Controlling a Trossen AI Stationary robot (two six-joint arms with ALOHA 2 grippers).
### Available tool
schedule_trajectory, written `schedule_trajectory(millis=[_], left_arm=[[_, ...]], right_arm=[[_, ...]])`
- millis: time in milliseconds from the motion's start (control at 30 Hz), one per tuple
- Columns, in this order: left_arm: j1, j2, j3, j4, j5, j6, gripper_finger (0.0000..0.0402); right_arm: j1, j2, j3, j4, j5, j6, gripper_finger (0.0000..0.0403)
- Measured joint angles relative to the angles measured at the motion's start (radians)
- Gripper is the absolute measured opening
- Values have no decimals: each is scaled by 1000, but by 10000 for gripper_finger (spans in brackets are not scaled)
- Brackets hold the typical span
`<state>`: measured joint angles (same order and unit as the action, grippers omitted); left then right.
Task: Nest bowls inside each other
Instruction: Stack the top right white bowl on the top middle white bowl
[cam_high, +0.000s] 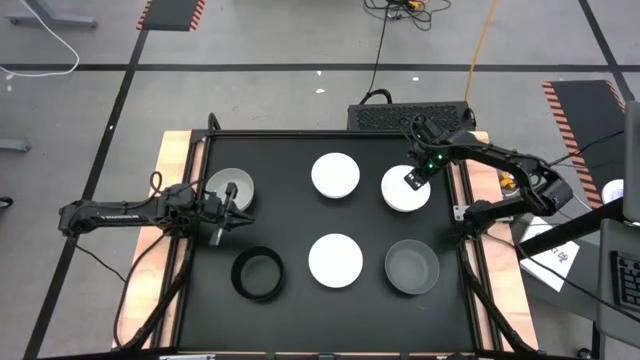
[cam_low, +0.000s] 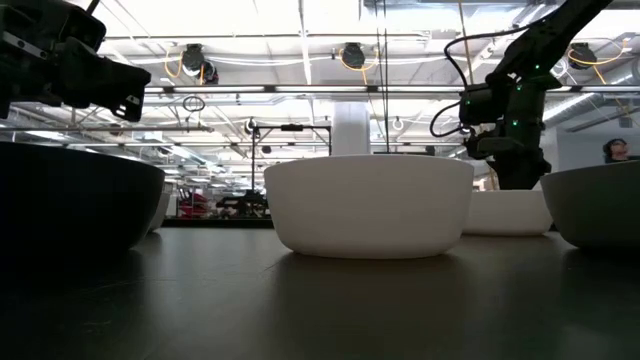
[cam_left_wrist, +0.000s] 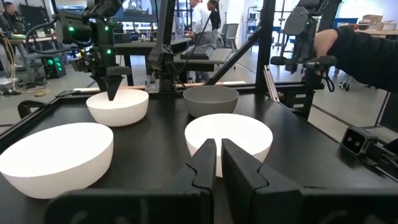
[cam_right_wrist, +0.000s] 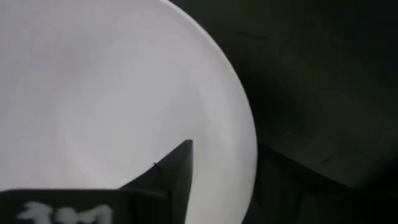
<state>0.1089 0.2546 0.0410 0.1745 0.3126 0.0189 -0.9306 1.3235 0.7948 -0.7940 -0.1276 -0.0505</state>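
Six bowls stand on their bases on the black mat. There are white bowls at far middle, near middle and far right. A grey bowl stands near right, a black bowl near left and a pale bowl far left. My right gripper points down over the far right white bowl. It is open, one finger inside the rim and the other outside. My left gripper hangs level and slightly open above the pale bowl's near edge, holding nothing. My right gripper comes from above at the far right white bowl's rim, on the side toward the table's far edge, one finger inside the bowl and one outside. The bowl stands on the mat. Whether a finger touches the wall, I cannot tell.
The mat has a raised black frame, with wooden table edges left and right. A black box with cables lies beyond the far edge. A person's sleeved arm reaches toward a stand past the table's right side.
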Motion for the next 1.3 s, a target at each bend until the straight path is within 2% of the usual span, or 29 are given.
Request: schedule_trajectory(millis=[267, 500, 900, 1300], left_arm=[[0, 0, 0, -18, 0, 3, 26], [0, 0, 0, -24, 0, 3, 26], [0, 0, 0, -24, 0, 3, 26], [0, 0, 0, -23, 0, -4, 26]], right_arm=[[0, 0, 0, -2, 0, -14, 83], [0, 0, 0, -4, -2, -18, 7], [0, -1, 0, -20, -2, -29, 2], [0, -10, 0, 46, -1, -67, 1]])
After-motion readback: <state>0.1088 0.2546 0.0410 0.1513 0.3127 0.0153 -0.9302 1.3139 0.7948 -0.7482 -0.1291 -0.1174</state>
